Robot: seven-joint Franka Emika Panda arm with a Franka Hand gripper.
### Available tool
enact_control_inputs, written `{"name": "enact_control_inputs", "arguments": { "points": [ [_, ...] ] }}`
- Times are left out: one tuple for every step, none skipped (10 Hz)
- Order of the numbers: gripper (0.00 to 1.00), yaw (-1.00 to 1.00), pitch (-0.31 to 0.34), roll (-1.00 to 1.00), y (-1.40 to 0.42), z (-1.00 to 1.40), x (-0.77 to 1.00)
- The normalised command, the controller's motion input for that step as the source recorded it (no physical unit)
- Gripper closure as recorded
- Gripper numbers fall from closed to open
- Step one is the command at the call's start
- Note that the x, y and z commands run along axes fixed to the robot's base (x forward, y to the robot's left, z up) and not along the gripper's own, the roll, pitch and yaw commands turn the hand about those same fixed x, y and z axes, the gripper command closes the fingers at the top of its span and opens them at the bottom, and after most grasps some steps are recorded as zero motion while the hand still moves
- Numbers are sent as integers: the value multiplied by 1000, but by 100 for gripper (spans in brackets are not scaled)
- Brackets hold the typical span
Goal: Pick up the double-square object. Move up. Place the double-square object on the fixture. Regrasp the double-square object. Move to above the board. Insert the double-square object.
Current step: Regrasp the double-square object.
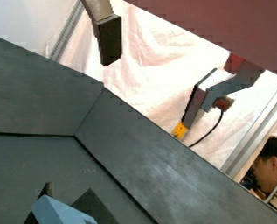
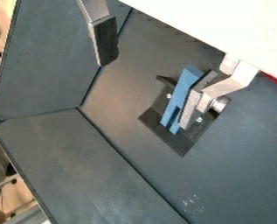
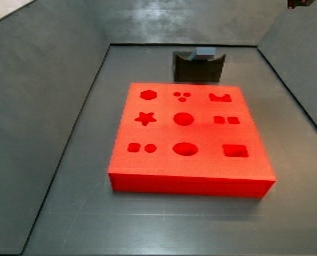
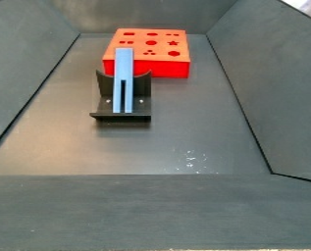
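The pale blue double-square object [image 4: 124,76] leans lengthwise on the dark fixture [image 4: 120,106], with nothing holding it. It also shows in a wrist view [image 2: 179,98] on the fixture [image 2: 190,131], and only its tip shows in a wrist view [image 1: 57,211]. The orange-red board [image 3: 188,135] lies in front of the fixture [image 3: 197,67]. My gripper [image 2: 159,84] is open and empty, its fingers [image 2: 103,39] wide apart, well above the bar. Only a sliver of the gripper [image 3: 301,3] shows at a side view's edge.
Sloping dark grey tray walls [image 4: 33,88] surround the floor on all sides. The board [image 4: 151,51] sits just behind the fixture. Beyond the tray are a white sheet [image 1: 164,61] and a person [image 1: 273,166].
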Motion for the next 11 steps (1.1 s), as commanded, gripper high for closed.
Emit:
{"name": "enact_control_inputs", "arguments": {
  "points": [
    [0, 203, 63, 173, -38, -3, 79],
    [0, 200, 37, 156, -43, -5, 77],
    [0, 262, -45, 135, 41, -1000, 29],
    [0, 247, -51, 131, 40, -1000, 31],
    [0, 171, -115, 111, 38, -1000, 47],
    [0, 139, -138, 101, 35, -1000, 53],
    [0, 77, -163, 88, 33, -1000, 62],
    [0, 51, -167, 85, 33, -1000, 65],
    [0, -13, -158, 79, 30, -1000, 68],
    [0, -30, -153, 79, 29, -1000, 71],
    [0, -61, -127, 74, 26, -1000, 72]
  ]
}}
